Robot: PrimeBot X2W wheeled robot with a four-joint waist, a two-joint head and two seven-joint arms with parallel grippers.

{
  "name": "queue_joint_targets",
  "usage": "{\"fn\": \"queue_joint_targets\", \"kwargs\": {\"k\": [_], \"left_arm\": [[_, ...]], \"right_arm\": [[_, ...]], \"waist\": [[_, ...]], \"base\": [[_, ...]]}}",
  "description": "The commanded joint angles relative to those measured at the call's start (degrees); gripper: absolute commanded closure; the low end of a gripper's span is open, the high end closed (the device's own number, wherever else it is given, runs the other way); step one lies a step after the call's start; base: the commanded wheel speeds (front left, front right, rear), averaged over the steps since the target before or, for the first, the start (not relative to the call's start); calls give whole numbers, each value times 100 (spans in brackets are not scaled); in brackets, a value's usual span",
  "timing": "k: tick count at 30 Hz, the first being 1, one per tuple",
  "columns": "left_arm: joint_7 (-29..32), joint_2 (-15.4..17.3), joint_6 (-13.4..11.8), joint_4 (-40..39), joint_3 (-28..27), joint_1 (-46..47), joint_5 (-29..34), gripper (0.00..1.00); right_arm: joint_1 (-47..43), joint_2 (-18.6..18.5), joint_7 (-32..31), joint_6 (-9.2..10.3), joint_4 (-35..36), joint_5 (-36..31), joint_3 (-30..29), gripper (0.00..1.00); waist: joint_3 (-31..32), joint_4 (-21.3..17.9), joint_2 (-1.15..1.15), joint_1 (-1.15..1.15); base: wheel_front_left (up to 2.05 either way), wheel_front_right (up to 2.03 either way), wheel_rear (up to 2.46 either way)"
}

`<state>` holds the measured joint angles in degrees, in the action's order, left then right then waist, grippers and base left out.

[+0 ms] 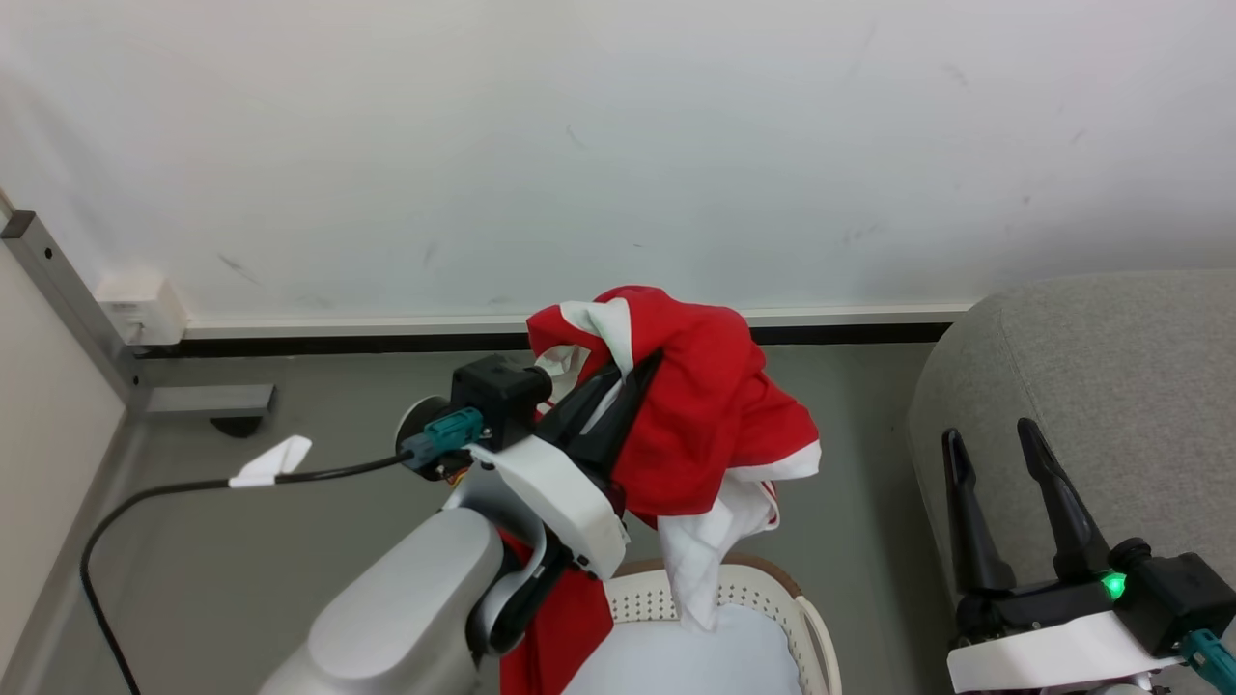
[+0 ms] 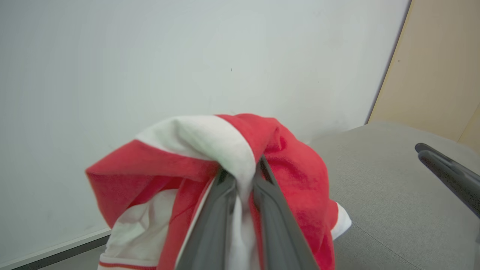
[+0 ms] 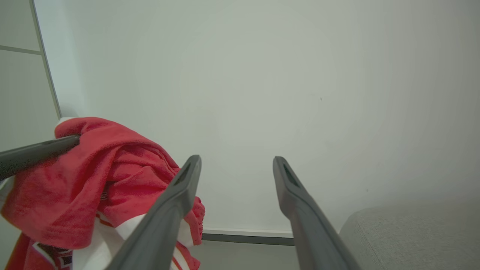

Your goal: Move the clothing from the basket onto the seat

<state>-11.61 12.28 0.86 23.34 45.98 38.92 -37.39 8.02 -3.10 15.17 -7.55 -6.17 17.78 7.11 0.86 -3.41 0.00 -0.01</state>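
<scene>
red clothing (image 1: 705,425) pinched in left pincer (image 1: 635,367) over basket (image 1: 768,582); right pincer (image 1: 990,431) spread nr seat (image 1: 1120,338), white wall (image 1: 618,145) behind.

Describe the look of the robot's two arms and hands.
The left hand and right hand each have two long, tapering dark grey fingers on a white shell, with a black block and teal plug beside it. The left forearm is smooth, rounded, pale grey. A black cable with a white tag runs from its plug. A green light glows on the right wrist.
</scene>
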Motion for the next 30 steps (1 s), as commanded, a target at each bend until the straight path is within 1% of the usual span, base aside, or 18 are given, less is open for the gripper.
{"fn": "queue_joint_targets", "kwargs": {"k": [1, 4, 8, 13, 16, 19, 24, 27, 30], "left_arm": [[34, 83, -65, -168, -34, -27, -49, 100], [79, 144, -141, -387, -54, -92, -72, 100], [126, 203, -208, -567, -64, -155, -105, 100], [180, 166, -209, -711, 4, -149, -114, 100], [221, 101, -182, -745, 72, -121, -112, 100], [258, 27, -145, -736, 154, -102, -120, 100], [295, -86, -77, -653, 277, -69, -131, 100], [327, -163, -37, -618, 352, -38, -135, 100], [370, -220, 1, -583, 415, -1, -135, 100]], "right_arm": [[-59, 1, -3, 12, -1, 63, 46, 0], [-68, -9, -3, 12, -44, 48, 160, 0], [32, -123, -4, 12, -109, -74, 417, 0], [372, -515, -3, 12, -504, -394, 1025, 0], [651, -725, -4, 12, -909, -606, 1394, 0], [1035, -928, -5, 12, -1586, -694, 1916, 0], [1687, -1157, -5, 13, -2451, -513, 2671, 0], [2032, -1230, -4, 13, -2725, -348, 3075, 0], [2257, -1245, -4, 12, -2814, -199, 3348, 0]], "waist": [[-4, 3, 0, 1], [-18, 11, 0, 1], [-21, 26, 0, 1], [-11, 96, 0, 1], [6, 210, 0, 1], [30, 355, 0, 1], [65, 617, 0, 1], [84, 764, 0, 1], [97, 917, 0, 1]], "base": [[0, 0, 0], [0, 0, 0], [0, 0, 0], [0, 0, 0], [0, 0, 0], [0, 0, 0], [0, 0, 0], [0, 0, 0], [0, 0, 0]]}}
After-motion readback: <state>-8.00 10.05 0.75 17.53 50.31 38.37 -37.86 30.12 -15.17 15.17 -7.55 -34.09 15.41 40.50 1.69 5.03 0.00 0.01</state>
